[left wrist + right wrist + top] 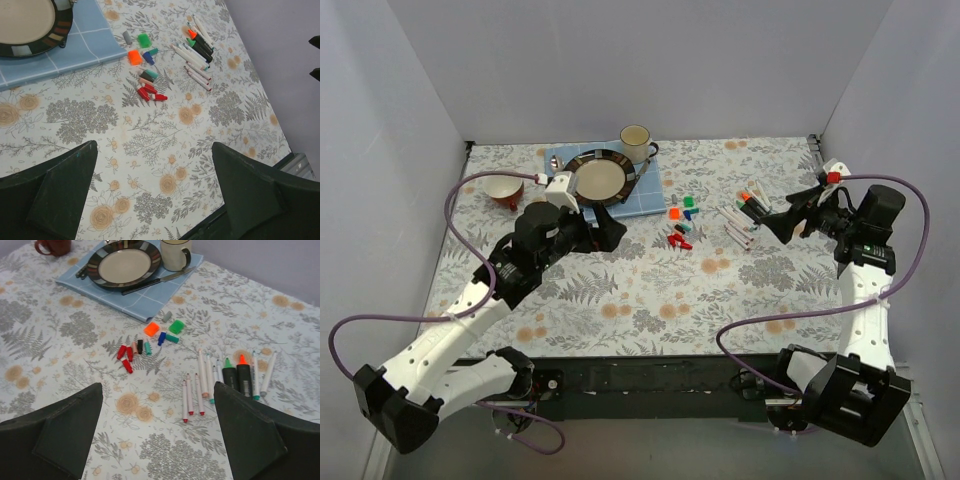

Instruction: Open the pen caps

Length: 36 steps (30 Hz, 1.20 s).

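Flowered counter (650, 300), plain grey walls (640, 60) on three sides. Now the left pincer (608, 231), spread, empty; pen caps (681, 226) lie loose mid-counter, pens (745, 215) just right of them; the right pincer (775, 222) spread, empty too. Right wrist view catches the cream mug (176, 254) right of the plate (150, 262); left wrist view shows only the plate's edge.
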Each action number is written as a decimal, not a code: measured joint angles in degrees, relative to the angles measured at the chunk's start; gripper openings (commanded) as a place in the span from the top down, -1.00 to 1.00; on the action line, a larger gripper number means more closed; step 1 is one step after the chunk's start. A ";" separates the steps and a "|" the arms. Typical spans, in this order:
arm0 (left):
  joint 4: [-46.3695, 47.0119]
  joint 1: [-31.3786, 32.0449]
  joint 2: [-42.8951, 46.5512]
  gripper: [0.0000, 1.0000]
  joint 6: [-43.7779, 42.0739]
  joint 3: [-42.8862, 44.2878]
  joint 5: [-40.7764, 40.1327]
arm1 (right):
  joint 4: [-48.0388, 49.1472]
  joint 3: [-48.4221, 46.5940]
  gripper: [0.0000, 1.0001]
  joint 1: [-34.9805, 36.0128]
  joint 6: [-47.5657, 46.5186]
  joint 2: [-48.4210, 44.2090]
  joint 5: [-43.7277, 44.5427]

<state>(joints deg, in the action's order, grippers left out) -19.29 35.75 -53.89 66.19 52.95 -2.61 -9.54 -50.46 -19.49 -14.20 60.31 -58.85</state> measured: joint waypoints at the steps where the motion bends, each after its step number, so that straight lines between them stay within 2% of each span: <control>1: -0.13 0.00 -1.18 -0.96 0.09 0.66 0.61 | 0.13 -0.04 -0.96 0.00 -1.07 -0.81 0.87; 7: 0.04 0.00 -2.43 -0.96 -0.83 1.49 3.61 | -5.07 -5.90 -0.96 0.00 -9.27 -0.57 7.58; 12: 0.46 -0.02 4.81 -0.96 -2.38 -2.82 2.23 | -8.00 -8.83 -0.96 0.00 -12.17 -0.09 13.29; 16: 1.01 0.00 13.77 -0.97 -3.98 -4.70 -0.96 | -11.19 -9.70 -0.96 0.00 -11.08 0.13 16.26; 21: 3.15 -0.02 20.04 -0.97 -5.53 -4.57 -6.64 | -14.01 -11.56 -0.96 0.00 -8.94 -0.02 16.37; 28: 0.61 0.00 19.96 -0.96 -6.47 1.11 -11.65 | -13.84 -12.33 -0.96 0.00 -1.75 -4.55 22.95; 36: -1.03 -0.02 18.99 -0.96 -6.86 6.27 -13.57 | -11.43 -13.44 -0.96 0.00 2.51 -11.91 31.41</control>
<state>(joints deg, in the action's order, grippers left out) -20.32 35.73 -34.89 59.33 59.22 -16.19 -20.97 -63.90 -19.49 -11.68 48.40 -27.44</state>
